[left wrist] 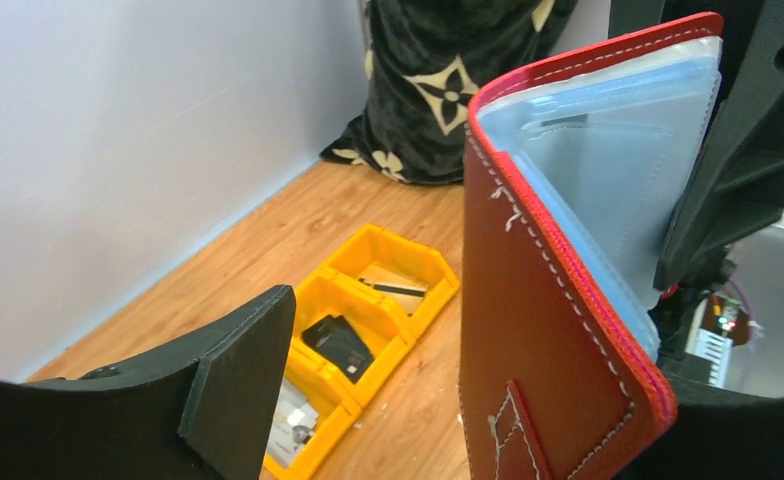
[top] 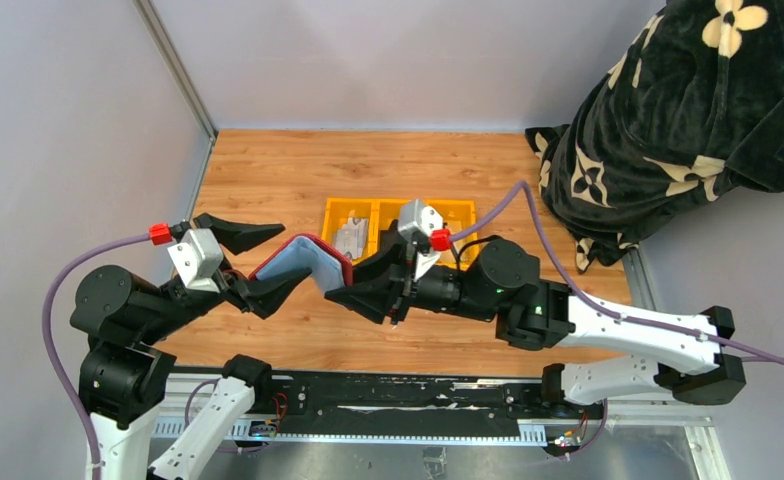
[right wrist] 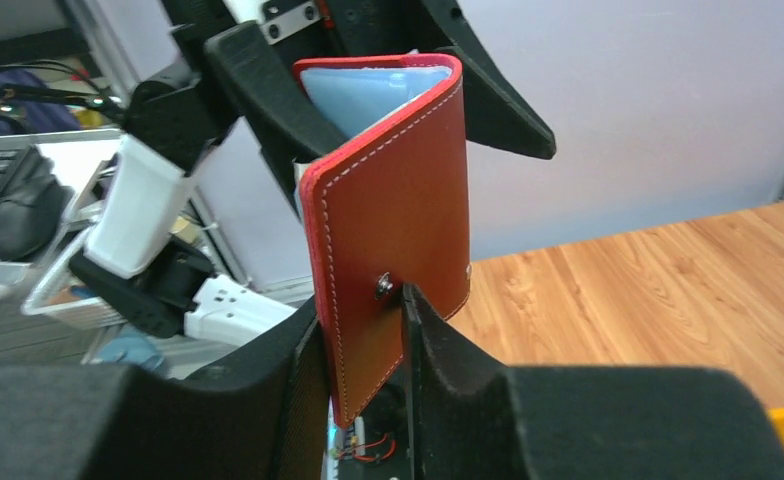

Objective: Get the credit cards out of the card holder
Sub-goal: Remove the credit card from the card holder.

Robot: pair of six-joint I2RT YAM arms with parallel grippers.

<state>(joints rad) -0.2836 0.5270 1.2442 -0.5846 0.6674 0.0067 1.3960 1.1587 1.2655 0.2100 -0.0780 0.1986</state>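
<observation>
Two arms stand at the near edge, each with one gripper: the left gripper (top: 288, 258) and the right gripper (top: 340, 290). There is one maroon card holder (top: 303, 262) with two flaps. It has more than one bluish see-through sleeve (left wrist: 608, 170) inside, but I can't count them. One yellow tray (top: 456, 212) sits far on the one table (top: 298, 170), split into three compartments. Three cards lie in it, one per compartment — a silvery-grey card (top: 351, 238) left, a dark card (left wrist: 338, 343) middle, and what looks like a tan card (left wrist: 386, 278) right. One black flowered cloth heap (top: 668, 110) is at the far right.
</observation>
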